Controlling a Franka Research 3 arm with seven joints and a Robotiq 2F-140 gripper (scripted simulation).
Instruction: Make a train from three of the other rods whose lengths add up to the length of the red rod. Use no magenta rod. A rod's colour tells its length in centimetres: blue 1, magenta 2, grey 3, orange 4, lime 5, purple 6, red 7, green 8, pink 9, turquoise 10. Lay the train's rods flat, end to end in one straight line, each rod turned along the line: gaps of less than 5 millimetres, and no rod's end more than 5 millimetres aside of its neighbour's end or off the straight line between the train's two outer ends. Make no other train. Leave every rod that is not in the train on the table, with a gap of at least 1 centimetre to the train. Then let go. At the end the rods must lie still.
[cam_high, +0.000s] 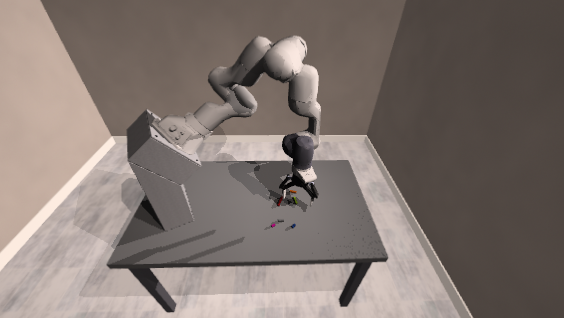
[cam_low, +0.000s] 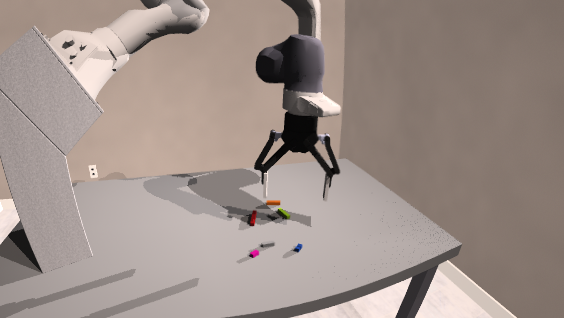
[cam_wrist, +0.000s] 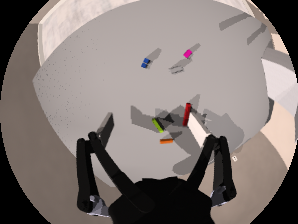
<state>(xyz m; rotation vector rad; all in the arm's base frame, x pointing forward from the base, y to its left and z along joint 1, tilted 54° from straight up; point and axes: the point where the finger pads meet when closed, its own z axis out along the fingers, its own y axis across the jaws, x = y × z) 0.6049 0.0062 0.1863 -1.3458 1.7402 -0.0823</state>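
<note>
Spread to its full width and grasping nothing, the pincer (cam_low: 296, 189) hangs above the worktop (cam_low: 380, 220), its two fingertips clear of the surface. In the exterior view, the orange rod (cam_low: 273, 202) lies flat almost straight beneath it, between the fingertips as seen from this side.

From the orange rod, the lime rod (cam_low: 284, 213) lies at about 4 o'clock, just beside it but not touching. The red rod (cam_low: 253, 218) lies at about 8 o'clock from the orange rod, turned nearly upright in the picture, near the other two yet apart from them.

Nearer the front edge, four short rods lie well apart from that group: the grey rod (cam_low: 267, 244), the magenta rod (cam_low: 254, 253) at about 8 o'clock from it, close by, and two blue rods, end to end, off at its 3 o'clock.

No three rods lie end to end.
</note>
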